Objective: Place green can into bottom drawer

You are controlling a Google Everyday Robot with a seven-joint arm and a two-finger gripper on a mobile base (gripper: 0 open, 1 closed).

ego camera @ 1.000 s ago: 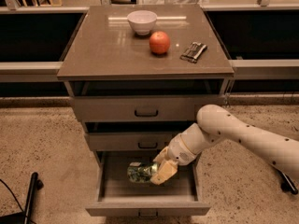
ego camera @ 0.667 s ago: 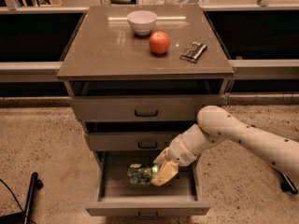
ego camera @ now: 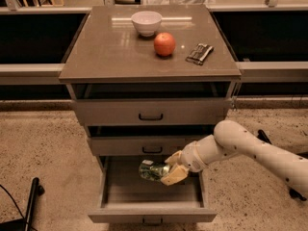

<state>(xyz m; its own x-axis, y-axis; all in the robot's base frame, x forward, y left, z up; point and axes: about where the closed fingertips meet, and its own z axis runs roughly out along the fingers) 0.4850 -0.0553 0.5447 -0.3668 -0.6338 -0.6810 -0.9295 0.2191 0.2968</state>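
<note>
The green can [ego camera: 151, 171] lies on its side in my gripper [ego camera: 169, 171], held just above the floor of the open bottom drawer [ego camera: 151, 214]. The gripper's cream fingers are shut around the can's right end. My white arm reaches in from the right, across the drawer's right side. The drawer is pulled out toward the camera, and its inside shows nothing besides the can and gripper.
The cabinet top [ego camera: 96, 57] carries a white bowl [ego camera: 147, 22], an orange fruit [ego camera: 164, 44] and a small dark packet [ego camera: 199, 53]. The top drawer [ego camera: 149, 112] and middle drawer [ego camera: 144, 146] are shut. A dark pole [ego camera: 30, 203] lies on the floor at left.
</note>
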